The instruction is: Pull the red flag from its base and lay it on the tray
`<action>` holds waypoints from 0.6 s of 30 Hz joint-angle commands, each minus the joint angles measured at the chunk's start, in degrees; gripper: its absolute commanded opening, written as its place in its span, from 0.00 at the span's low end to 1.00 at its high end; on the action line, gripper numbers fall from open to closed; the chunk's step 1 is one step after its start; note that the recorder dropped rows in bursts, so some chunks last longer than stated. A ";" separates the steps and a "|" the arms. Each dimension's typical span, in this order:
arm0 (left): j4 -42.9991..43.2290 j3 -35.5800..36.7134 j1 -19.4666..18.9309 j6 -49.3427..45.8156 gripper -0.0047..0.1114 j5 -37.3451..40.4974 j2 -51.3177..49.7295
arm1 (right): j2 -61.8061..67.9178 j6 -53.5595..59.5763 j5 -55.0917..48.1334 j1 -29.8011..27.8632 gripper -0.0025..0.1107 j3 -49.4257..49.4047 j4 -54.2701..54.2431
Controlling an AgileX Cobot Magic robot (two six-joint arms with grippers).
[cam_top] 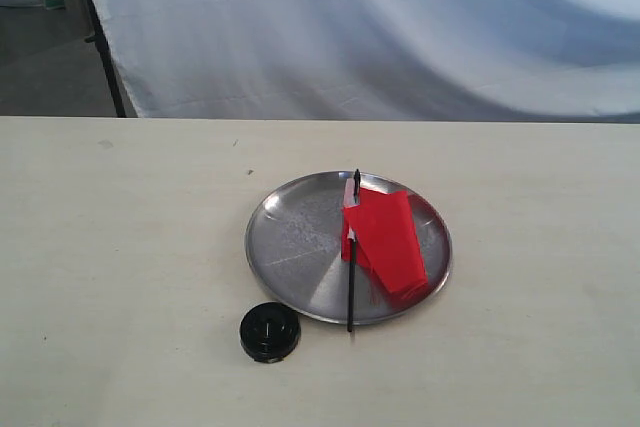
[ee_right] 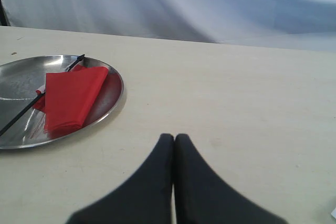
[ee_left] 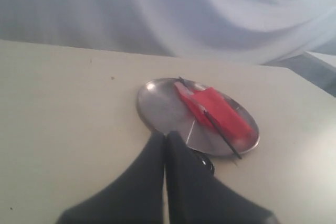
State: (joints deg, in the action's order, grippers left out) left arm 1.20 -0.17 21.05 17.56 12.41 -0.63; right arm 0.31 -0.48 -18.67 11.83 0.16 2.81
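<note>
Left wrist view — red flag (ee_left: 220,111) on tray (ee_left: 157,106), apart from left fingers (ee_left: 149,182) pressed together

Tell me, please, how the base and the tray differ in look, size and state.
The base is black; the tray is shiny metal. The base is much smaller than the tray. The base holds nothing, while the tray carries the flag, its pole end sticking out over the rim. Both are round and sit flat on the table.
</note>
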 commanded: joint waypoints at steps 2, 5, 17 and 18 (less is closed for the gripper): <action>-13.31 0.17 0.23 -19.16 0.04 -0.03 0.36 | -0.31 -0.15 0.34 -0.29 0.02 -0.16 0.03; -8.17 0.17 0.23 -16.71 0.04 -0.03 0.36 | -0.31 -0.15 0.34 -0.29 0.02 -0.16 0.03; -3.67 0.17 0.23 -16.76 0.04 0.56 0.36 | -0.31 -0.15 0.34 -0.29 0.02 -0.16 0.03; -4.24 0.17 0.23 -16.76 0.04 0.07 0.36 | -0.31 -0.15 0.34 -0.29 0.02 -0.16 0.03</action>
State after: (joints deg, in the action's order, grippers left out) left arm -2.41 -0.17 21.05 1.10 15.22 -0.63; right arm 0.31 -0.48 -18.67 11.83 0.16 2.81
